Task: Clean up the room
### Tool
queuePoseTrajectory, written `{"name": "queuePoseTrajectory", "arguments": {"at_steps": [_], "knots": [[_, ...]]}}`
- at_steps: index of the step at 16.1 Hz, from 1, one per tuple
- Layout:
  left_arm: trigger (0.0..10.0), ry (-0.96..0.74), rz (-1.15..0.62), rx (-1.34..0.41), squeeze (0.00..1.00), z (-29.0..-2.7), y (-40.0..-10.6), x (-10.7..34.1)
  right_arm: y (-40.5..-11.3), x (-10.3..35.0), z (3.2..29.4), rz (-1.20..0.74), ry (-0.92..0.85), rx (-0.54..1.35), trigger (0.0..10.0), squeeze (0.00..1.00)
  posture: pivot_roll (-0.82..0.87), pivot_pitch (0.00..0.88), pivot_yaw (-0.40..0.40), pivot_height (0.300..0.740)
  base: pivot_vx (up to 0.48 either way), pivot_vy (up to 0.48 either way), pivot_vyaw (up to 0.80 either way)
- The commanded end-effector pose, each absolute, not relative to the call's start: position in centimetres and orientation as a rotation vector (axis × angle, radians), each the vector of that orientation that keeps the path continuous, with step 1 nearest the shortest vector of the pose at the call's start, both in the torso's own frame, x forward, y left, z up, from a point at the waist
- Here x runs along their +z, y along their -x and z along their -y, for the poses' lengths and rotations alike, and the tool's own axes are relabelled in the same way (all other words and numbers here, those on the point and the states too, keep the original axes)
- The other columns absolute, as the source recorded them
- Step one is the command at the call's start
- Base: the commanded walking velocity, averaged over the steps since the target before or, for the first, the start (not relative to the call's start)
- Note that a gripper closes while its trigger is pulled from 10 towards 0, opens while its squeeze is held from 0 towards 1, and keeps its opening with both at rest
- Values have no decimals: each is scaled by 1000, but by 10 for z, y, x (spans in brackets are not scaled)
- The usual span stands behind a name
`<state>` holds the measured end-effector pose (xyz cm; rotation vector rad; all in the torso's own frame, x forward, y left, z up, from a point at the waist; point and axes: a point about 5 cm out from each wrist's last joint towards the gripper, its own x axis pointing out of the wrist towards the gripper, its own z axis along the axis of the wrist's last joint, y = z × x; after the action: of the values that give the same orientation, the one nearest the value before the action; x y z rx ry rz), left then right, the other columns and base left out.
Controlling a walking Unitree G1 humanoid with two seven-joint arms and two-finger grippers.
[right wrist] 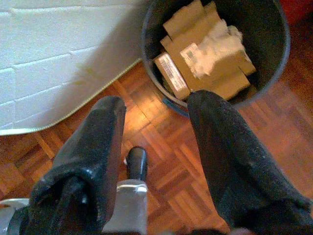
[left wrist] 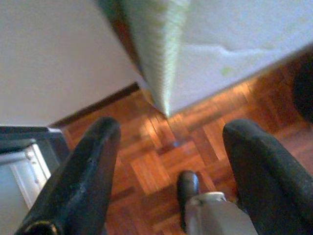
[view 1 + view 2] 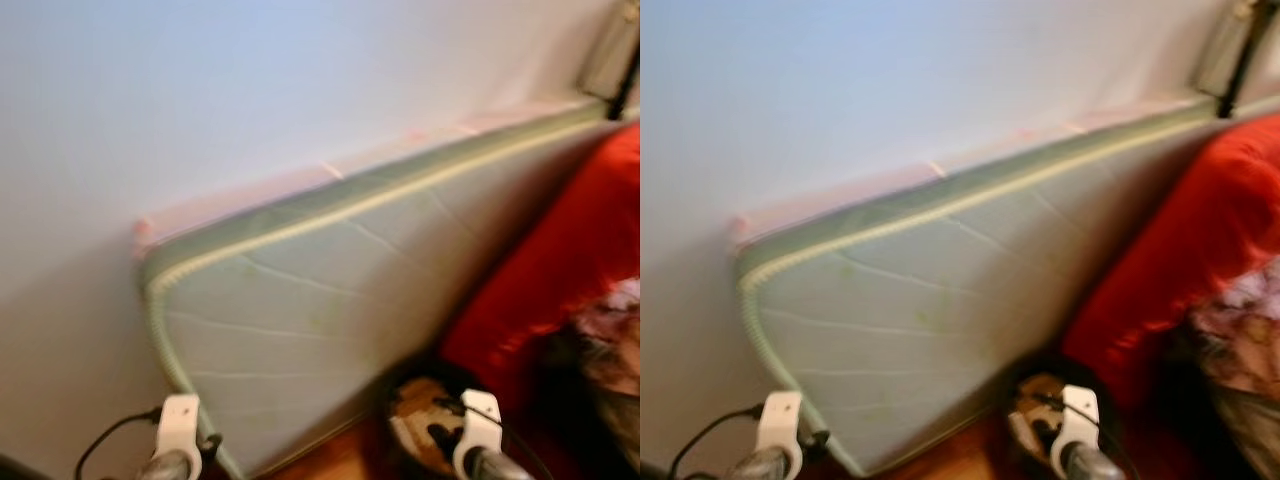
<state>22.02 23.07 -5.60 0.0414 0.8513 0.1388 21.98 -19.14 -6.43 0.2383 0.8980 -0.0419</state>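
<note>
- Bin [image 1: 215, 54] is seen on the parquet floor [image 2: 166, 152] beside the wall-propped mattress [image 3: 320, 330], already loaded with cardboard.
- Left gripper [image 2: 168, 166] and right gripper [image 1: 156, 147]: jaws apart, nothing held, hung low, judged between pickups.

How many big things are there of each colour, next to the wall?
Pale green: 1, the mattress leaning on the wall.
Red: 1, the cloth-covered thing beside it.
Black: 1, the bin with cardboard inside.
Total: 3
</note>
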Motion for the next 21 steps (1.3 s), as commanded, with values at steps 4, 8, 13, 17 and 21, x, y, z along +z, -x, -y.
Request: {"name": "queuePoseTrajectory", "arguments": {"at_steps": [4, 8, 13, 17, 21], "knots": [[10000, -38, -854, 134, 0, -228, -222, -56, -218, -65, 195, -902, -240, -57, 10000, 0, 39, 0, -32, 740, 0, -366, -345], [10000, -37, -854, 132, 0, -228, -222, -56, -218, -65, 195, -902, -241, -62, 10000, 0, 39, 0, -32, 740, 0, -363, 0], [10000, -35, -854, 130, 0, -228, -222, -56, -218, -65, 196, -890, -251, -68, 10000, 0, 35, 0, -32, 740, 0, -359, 0], [10000, -36, -854, 128, 0, -228, -222, -56, -218, -65, 195, -891, -253, -69, 10000, 0, 33, 0, -30, 740, 0, -354, 0], [10000, -34, -853, 127, 0, -228, -222, -56, -218, -65, 195, -892, -254, -69, 10000, 0, 32, 0, -31, 740, 0, -345, 0]]}}
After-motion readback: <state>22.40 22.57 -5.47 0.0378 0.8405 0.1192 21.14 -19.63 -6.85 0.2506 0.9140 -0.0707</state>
